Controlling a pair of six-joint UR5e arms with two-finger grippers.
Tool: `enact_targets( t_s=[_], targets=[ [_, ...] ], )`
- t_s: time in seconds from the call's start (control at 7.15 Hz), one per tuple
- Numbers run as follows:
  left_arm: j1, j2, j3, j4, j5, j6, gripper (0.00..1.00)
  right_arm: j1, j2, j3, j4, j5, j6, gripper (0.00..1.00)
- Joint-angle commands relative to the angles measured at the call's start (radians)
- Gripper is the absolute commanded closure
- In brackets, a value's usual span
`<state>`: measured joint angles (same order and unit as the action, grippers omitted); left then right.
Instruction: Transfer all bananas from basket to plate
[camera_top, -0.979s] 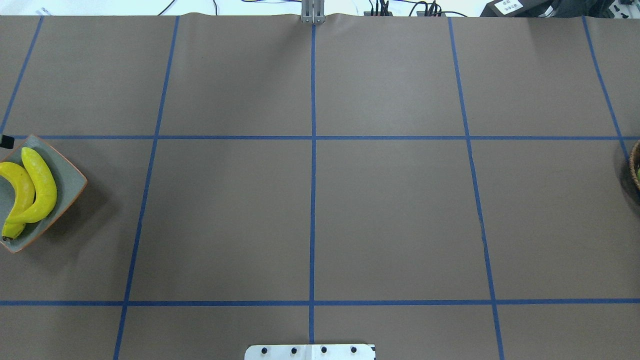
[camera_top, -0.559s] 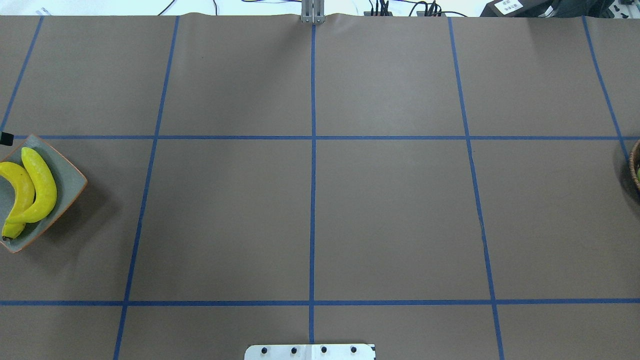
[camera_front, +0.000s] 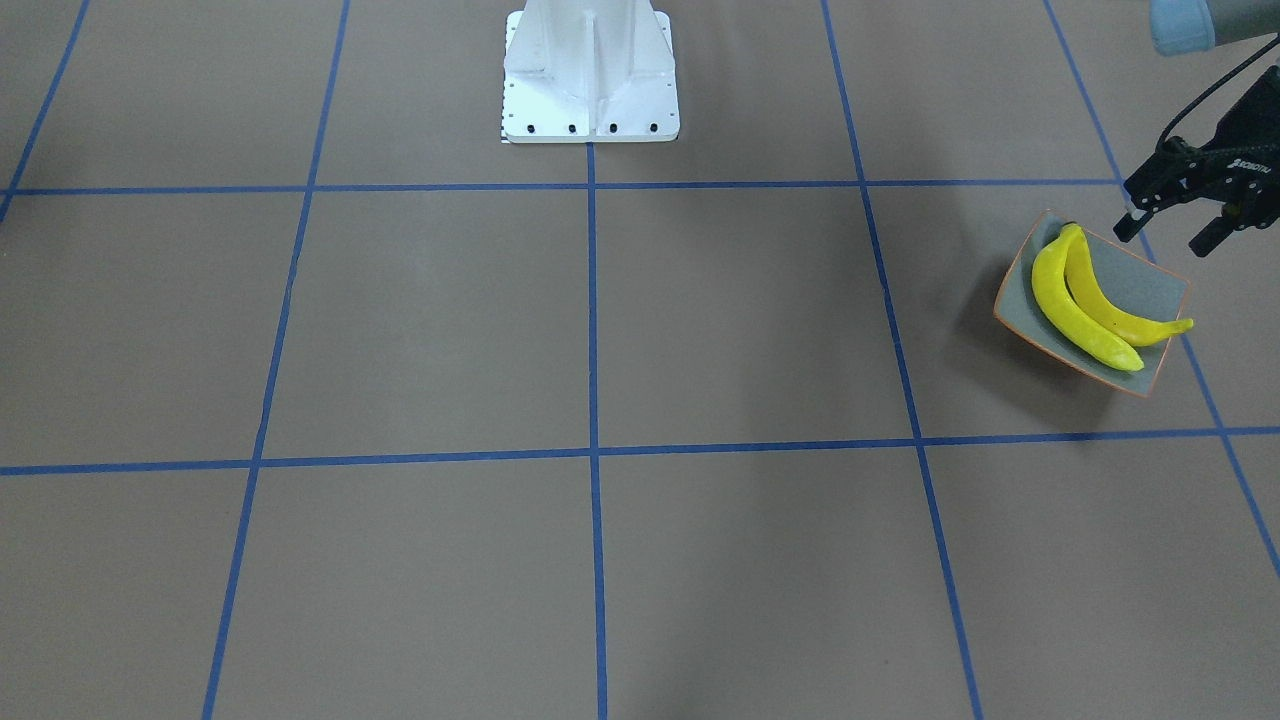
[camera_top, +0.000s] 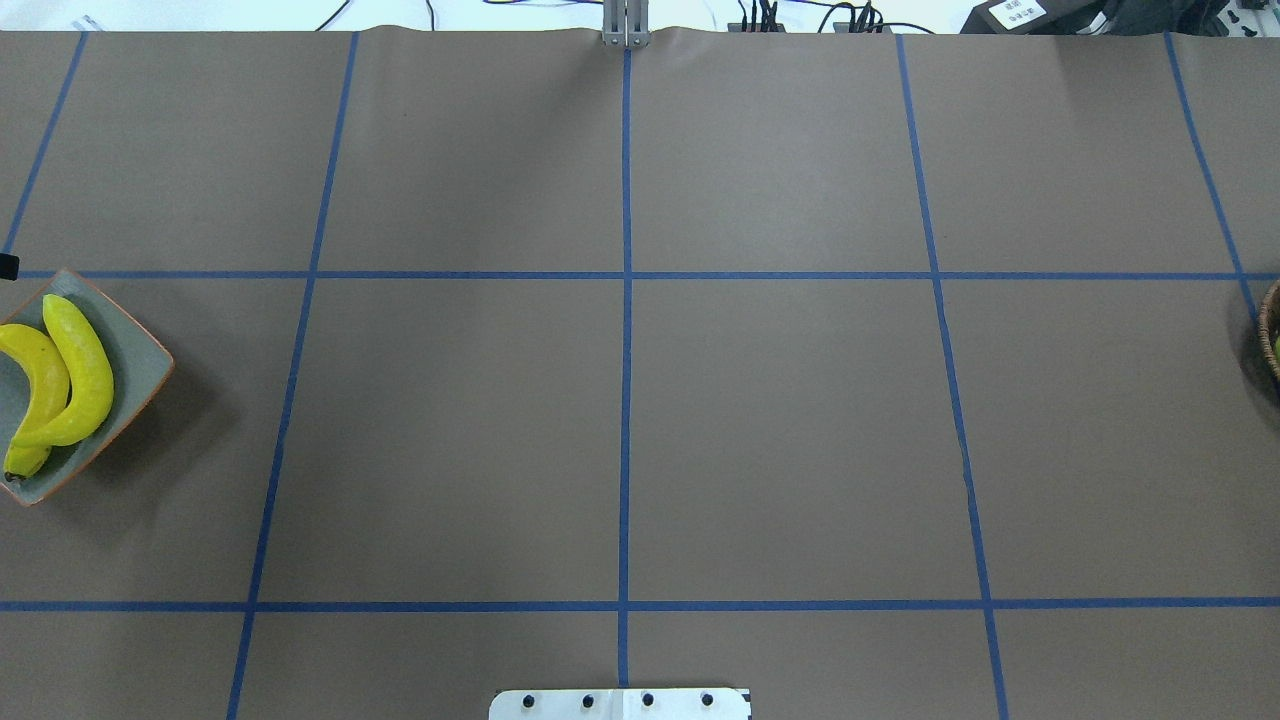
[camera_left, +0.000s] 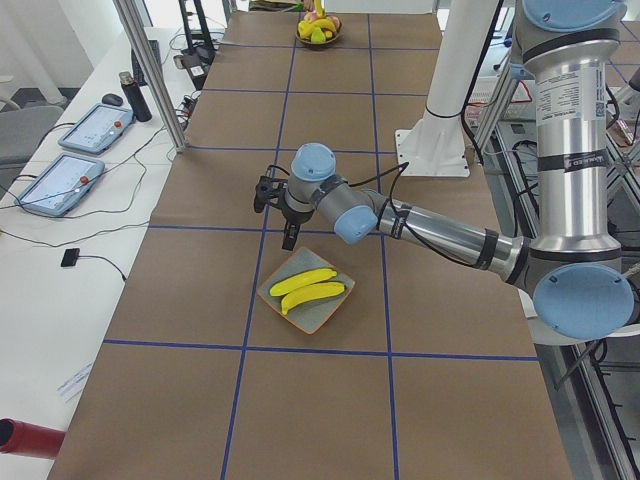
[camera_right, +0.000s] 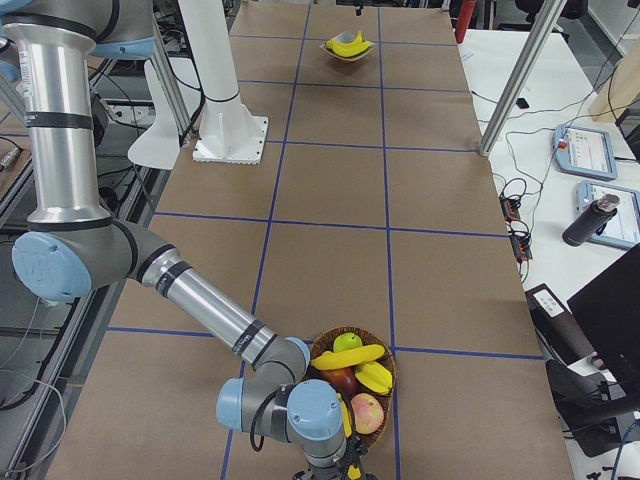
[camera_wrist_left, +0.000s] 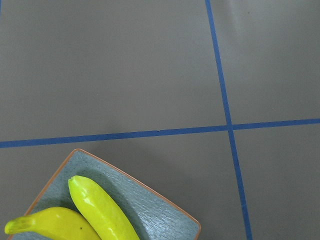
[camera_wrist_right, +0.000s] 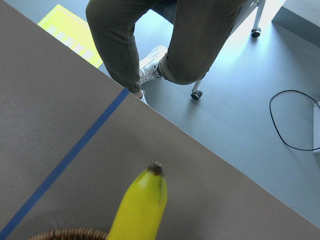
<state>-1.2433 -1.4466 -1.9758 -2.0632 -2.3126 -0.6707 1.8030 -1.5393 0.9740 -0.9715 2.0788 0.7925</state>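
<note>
Bananas (camera_front: 1075, 310), two of them, lie side by side on the plate (camera_front: 1150, 275), just beside the left gripper (camera_front: 1165, 232). Its fingers (camera_front: 1127, 228) are spread apart with nothing between them, raised off the bench (camera_top: 780, 430) and touching neither plate nor fruit. The plate sits well in from the bench's left end edge, about midway between the near and far edges. Each banana reaches nearly from corner to corner of it, and one stem overhangs the orange rim.

Toward the opposite, right end edge, the right gripper (camera_right: 350, 468) is at the near rim of the basket (camera_right: 322, 347). Its fingers are hidden behind the wrist, so I cannot tell whether they are spread or clamped. Its wrist camera shows one banana tip (camera_wrist_right: 142, 200) jutting past the basket rim. More bananas (camera_right: 348, 357) rest in the basket with a green apple (camera_right: 347, 341) and reddish fruit (camera_right: 367, 410). Beyond that bench edge, a seated person's legs (camera_wrist_right: 130, 45) show.
</note>
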Motion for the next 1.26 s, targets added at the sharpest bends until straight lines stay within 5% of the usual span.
enact_targets(
  t_s=[0.0,0.84,1.12],
  targets=[
    [-0.007,0.006,-0.021,0.0,-0.001,0.002,0.0,-0.046,0.03,-0.021,0.013,-0.041,0.09,0.03],
    [-0.021,0.041,-0.066,-0.006,0.004,0.003,0.0,-0.119,0.048,-0.104,0.128,-0.074,0.169,0.09],
    [-0.024,0.043,-0.074,-0.006,0.004,0.003,0.0,-0.131,0.047,-0.112,0.134,-0.071,0.226,0.69]
  ],
)
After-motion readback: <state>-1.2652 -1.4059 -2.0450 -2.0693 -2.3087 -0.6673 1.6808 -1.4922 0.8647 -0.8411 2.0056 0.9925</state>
